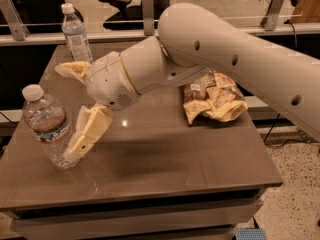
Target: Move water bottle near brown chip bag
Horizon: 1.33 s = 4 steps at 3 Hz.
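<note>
The water bottle stands upright near the table's front left corner, clear and ribbed with a white cap. My gripper is open just to its right. Its lower finger lies against the bottle's right side and its upper finger is behind the bottle, farther back. The brown chip bag lies crumpled at the table's right side, partly behind my arm, well away from the bottle.
A slimmer bottle with a tall white label stands at the table's back left. The brown table has its front edge close below the gripper. A glass rail and an office chair are behind the table.
</note>
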Available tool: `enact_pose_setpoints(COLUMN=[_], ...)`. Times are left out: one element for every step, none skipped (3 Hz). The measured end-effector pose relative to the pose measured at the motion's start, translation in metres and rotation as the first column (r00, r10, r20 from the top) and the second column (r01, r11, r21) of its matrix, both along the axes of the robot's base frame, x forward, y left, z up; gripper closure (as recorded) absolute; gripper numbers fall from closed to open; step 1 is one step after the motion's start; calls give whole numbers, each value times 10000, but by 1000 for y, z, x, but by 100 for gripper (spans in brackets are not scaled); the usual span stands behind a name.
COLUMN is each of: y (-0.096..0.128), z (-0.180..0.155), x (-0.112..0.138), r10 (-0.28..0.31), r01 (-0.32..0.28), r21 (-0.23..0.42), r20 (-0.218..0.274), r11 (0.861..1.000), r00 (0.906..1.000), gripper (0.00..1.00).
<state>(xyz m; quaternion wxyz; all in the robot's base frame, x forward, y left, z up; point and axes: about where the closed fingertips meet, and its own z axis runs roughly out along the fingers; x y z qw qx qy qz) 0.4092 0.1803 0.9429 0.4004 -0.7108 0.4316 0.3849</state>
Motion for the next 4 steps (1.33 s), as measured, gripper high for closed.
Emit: enact_pose_setpoints(y=[19,31,39,38], z=[-5,-10,-14,-14], x=[1,-3,-8,-5], r10=[235,477,646,646], r01=[-230,-457,-607,-589], r21=[173,338,461,590], r20=[-308,-625,-886,-996], r11=[9996,9984,9971,9965], r00=[9992,9969,9940,9929], gripper=[0,18,41,65])
